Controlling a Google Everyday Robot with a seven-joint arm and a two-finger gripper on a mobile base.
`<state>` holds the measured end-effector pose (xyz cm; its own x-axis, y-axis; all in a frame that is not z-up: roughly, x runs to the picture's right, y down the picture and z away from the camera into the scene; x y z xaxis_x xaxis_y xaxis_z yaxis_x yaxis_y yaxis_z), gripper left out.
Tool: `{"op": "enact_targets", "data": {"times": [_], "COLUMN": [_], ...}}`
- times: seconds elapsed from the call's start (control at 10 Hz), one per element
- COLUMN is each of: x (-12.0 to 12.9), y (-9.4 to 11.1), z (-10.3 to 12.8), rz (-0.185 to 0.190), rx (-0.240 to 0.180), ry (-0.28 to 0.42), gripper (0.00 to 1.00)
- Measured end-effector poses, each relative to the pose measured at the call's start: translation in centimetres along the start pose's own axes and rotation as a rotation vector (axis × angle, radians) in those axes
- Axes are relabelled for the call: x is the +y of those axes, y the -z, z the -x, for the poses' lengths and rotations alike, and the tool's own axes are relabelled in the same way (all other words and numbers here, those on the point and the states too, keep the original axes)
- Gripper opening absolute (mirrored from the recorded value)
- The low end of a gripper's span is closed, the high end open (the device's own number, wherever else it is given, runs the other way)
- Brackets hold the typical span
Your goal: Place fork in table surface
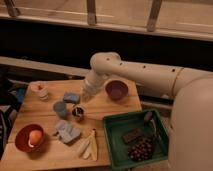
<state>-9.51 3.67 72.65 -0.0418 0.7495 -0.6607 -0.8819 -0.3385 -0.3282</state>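
Observation:
My gripper [86,96] hangs from the white arm [145,75] well above the light brown wooden tabletop [107,107]. It is between a blue block [71,96] and a purple bowl [116,89]. The small dark metal cup [77,112] stands on the table just in front of and left of the gripper. I cannot make out the fork. Whether the gripper holds it does not show.
A red bowl [22,142] with an orange fruit sits front left. Cream-yellow pieces [89,146], grey-blue pieces [66,131], a blue cup [60,107] and a white cup [40,90] are on the table. The green tray [112,145] at the right holds dark grapes [142,149].

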Motion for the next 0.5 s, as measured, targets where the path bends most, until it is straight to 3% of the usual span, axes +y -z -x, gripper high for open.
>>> {"op": "enact_targets", "data": {"times": [0.3,0.5], "x": [-0.2,-1.2], "y": [2.8,2.0], "z": [1.2,2.0], "rz": [0.039,0.047], "rx": [-0.071,-0.071], "ry": [-0.02,-0.071], "gripper": [0.0,0.0]}}
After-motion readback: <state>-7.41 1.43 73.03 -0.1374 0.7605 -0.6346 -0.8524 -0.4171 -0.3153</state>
